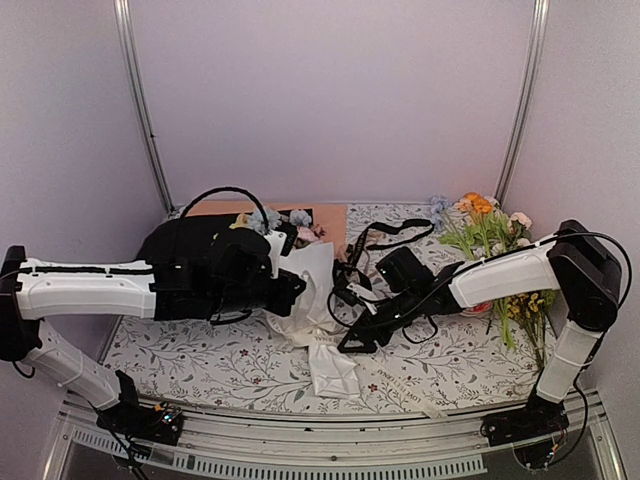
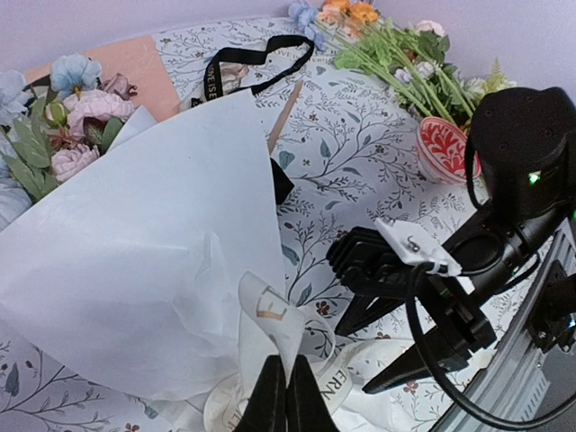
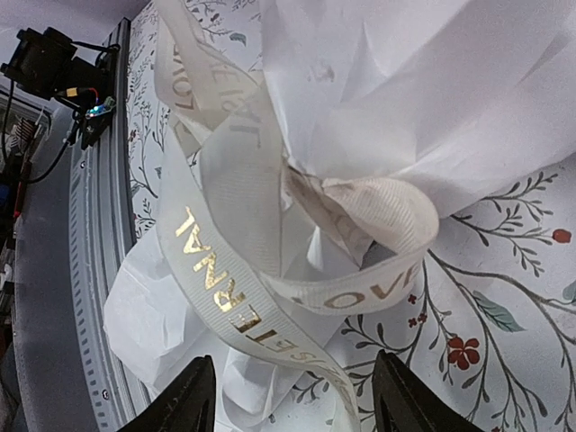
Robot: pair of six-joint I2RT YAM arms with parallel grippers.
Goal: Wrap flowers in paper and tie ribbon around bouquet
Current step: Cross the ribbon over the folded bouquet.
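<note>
Top view: the bouquet lies on the bench between both arms, blooms far, tail toward the front edge. Left wrist view: the left gripper is closed, tips against the ribbon at the cone's neck. Right wrist view: the right gripper stands open, and the loose ribbon loops lie directly ahead between its jaws.

A leaf-patterned cloth covers the table. A peach sheet lies along its far edge. To the right of that sheet, a black ribbon with gold lettering loops near the same edge. Orange-and-yellow sprigs lie at the far right corner, with a red-and-white disc just beside their stems.
</note>
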